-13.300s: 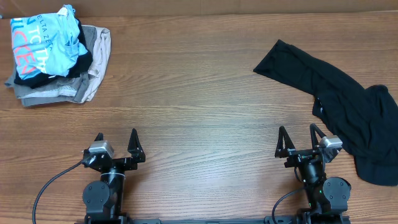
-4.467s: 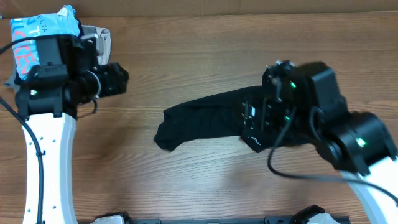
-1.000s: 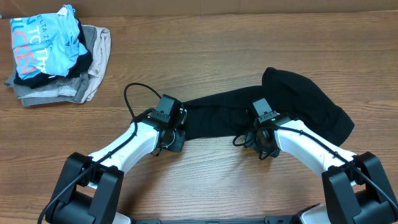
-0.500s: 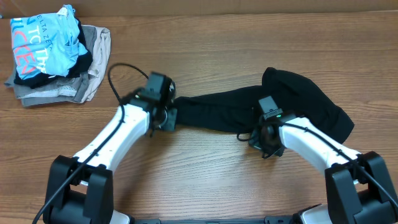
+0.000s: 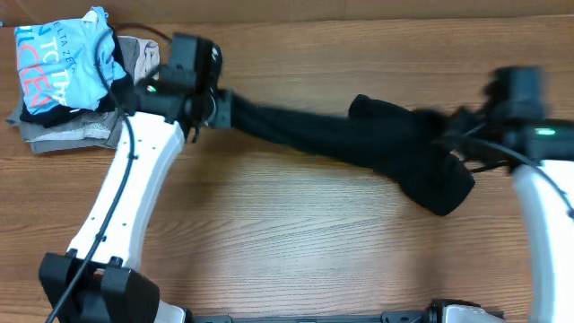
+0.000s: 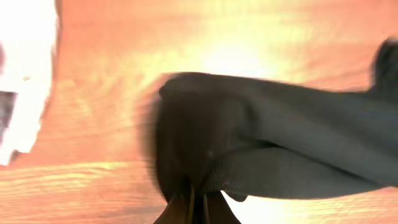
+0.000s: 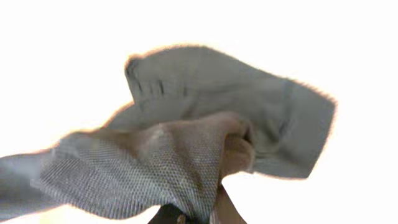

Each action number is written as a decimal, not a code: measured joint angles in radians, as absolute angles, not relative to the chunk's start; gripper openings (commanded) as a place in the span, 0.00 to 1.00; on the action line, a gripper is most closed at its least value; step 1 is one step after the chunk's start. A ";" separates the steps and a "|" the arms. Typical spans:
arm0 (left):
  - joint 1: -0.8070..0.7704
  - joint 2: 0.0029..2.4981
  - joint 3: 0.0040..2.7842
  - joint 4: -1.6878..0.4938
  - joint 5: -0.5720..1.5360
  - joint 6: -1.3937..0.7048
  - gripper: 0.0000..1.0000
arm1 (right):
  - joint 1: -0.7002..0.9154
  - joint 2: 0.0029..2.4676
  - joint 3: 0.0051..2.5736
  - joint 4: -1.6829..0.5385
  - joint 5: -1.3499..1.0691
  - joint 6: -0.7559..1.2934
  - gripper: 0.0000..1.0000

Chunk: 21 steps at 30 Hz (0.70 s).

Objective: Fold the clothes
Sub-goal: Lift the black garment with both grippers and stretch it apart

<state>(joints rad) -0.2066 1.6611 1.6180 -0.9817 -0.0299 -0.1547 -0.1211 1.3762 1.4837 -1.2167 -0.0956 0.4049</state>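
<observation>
The clothes (image 5: 377, 139), a black garment, hang stretched in a long band between my two grippers above the wooden table (image 5: 296, 242). My left gripper (image 5: 222, 108) is shut on the band's left end, close to the pile at the far left. My right gripper (image 5: 453, 130) is shut on the right part, where a bunched fold sags below it. In the left wrist view the dark fabric (image 6: 280, 149) runs right from my shut left gripper (image 6: 199, 211). In the right wrist view the fabric (image 7: 186, 155) looks washed-out grey and drapes over my right gripper (image 7: 199, 214).
A pile of other clothing lies at the far left corner: a light-blue shirt (image 5: 63, 58) with pink-white lettering on top of grey and beige folded garments (image 5: 130, 108). My left arm (image 5: 126, 206) crosses the left side of the table.
The right gripper has shut on the garment. Both arms have lifted and spread apart, the left toward the pile and the right to the far right, pulling the cloth into a long band.
</observation>
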 measured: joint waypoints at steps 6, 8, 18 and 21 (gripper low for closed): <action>-0.207 1.661 1.830 -1.064 -0.039 -0.144 0.04 | -0.253 1.372 1.803 -1.353 -0.120 0.319 0.04; -0.207 1.661 1.890 -1.098 -0.040 -0.129 0.04 | -0.291 1.372 1.891 -1.381 -0.127 0.300 0.04; -0.207 1.661 2.148 -1.284 -0.125 -0.097 0.04 | -0.347 1.366 2.208 -1.515 -0.150 0.249 0.04; -0.207 1.654 2.203 -1.328 -0.144 -0.097 0.04 | -0.347 1.361 2.283 -1.569 -0.150 0.233 0.04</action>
<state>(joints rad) -0.2070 1.6543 2.2032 -1.3277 -0.1440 -0.0971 -0.3470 1.3613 2.2829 -1.5688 -0.1505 0.2325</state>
